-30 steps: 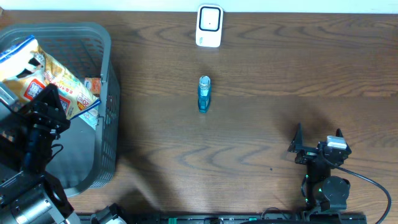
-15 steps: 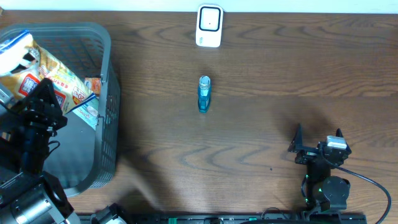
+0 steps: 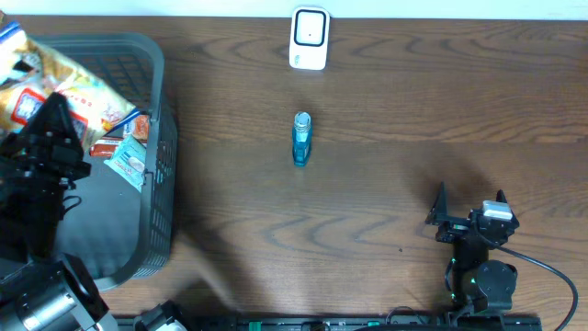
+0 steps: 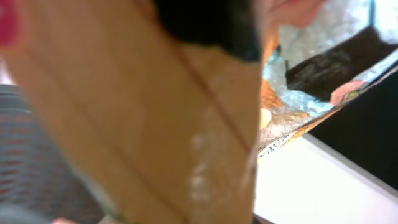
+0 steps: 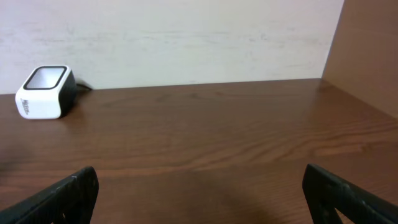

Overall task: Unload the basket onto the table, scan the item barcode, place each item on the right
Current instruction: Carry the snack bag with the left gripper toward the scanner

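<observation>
The left hand (image 3: 53, 112) clamps the snack bag (image 3: 81, 87) above the basket (image 3: 162, 184); the slick bag could slip free. The right hand (image 3: 469, 199) sits open.

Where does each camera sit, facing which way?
Overhead: above the table, straight down on basket, blue bottle, scanner; left tool and right tool show.
Left wrist: on the left tool, against the gripped snack bag; blurred.
Right wrist: low, facing across the table to scanner and wall; open right tool shows.
Shared: scanner, overhead and right wrist.
</observation>
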You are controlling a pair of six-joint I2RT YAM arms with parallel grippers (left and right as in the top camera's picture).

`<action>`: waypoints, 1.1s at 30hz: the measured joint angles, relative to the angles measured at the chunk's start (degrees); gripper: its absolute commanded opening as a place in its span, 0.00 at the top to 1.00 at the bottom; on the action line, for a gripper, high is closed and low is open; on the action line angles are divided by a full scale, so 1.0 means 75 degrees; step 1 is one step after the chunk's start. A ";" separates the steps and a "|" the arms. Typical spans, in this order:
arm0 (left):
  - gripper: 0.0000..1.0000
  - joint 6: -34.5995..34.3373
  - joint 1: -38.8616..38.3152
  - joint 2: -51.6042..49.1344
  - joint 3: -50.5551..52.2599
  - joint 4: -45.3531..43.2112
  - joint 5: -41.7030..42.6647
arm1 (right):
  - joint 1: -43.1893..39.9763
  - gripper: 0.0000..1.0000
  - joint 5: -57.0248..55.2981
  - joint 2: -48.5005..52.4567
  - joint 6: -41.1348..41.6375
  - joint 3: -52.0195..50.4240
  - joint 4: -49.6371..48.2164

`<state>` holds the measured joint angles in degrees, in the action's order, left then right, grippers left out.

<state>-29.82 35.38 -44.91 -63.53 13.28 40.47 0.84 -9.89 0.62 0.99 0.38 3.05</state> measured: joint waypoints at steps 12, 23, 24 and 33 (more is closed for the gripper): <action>0.93 -0.0178 -0.3008 -0.0350 0.0000 -0.0189 0.1297 | 0.0000 0.01 0.0003 0.0000 0.0000 0.0000 0.0000; 0.93 0.0586 -0.7303 -0.2897 0.0003 -0.0143 0.0052 | 0.0000 0.01 0.0003 0.0000 0.0000 0.0000 0.0003; 0.93 0.0603 -0.7612 -0.3185 0.0003 -0.0146 -0.0227 | 0.0000 0.01 0.0003 0.0000 0.0000 0.0000 0.0000; 0.93 0.0699 -0.9667 -0.5852 0.0003 -0.0326 -0.3168 | 0.0000 0.01 0.0003 0.0000 0.0000 0.0000 0.0000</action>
<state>-24.58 -37.12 -88.79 -63.51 10.83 16.71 0.84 -9.87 0.62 0.99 0.38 3.05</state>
